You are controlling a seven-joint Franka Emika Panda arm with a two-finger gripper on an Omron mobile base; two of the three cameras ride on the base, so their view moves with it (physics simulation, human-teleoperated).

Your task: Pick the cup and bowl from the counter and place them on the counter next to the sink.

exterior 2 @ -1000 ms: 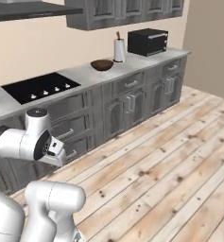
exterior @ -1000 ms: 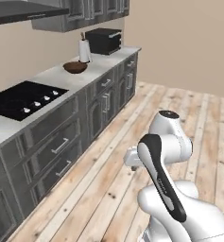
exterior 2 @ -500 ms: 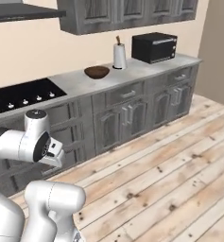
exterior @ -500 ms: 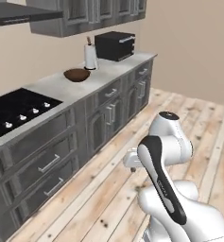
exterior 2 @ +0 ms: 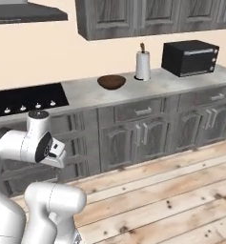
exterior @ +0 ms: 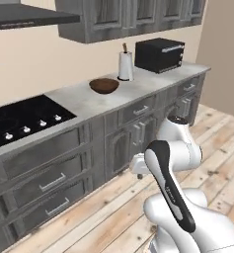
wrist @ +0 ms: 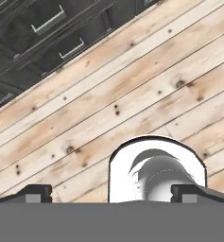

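Black glass cooktop [exterior: 19, 123] lies at the left end of the counter [exterior: 84, 104]. Right of it the bowl [exterior: 104, 85] rests on the marbled stone, then a tall white paper towel roll, then a black toaster [exterior: 159, 54] at the far right. Below, the gripper [wrist: 111, 191] points down at the plank floor [wrist: 132, 94], jaws spread wide and holding nothing.

The white arm is folded low and close to its base, its gripper [wrist: 111, 193] pointing downward with fingers spread wide, holding nothing.
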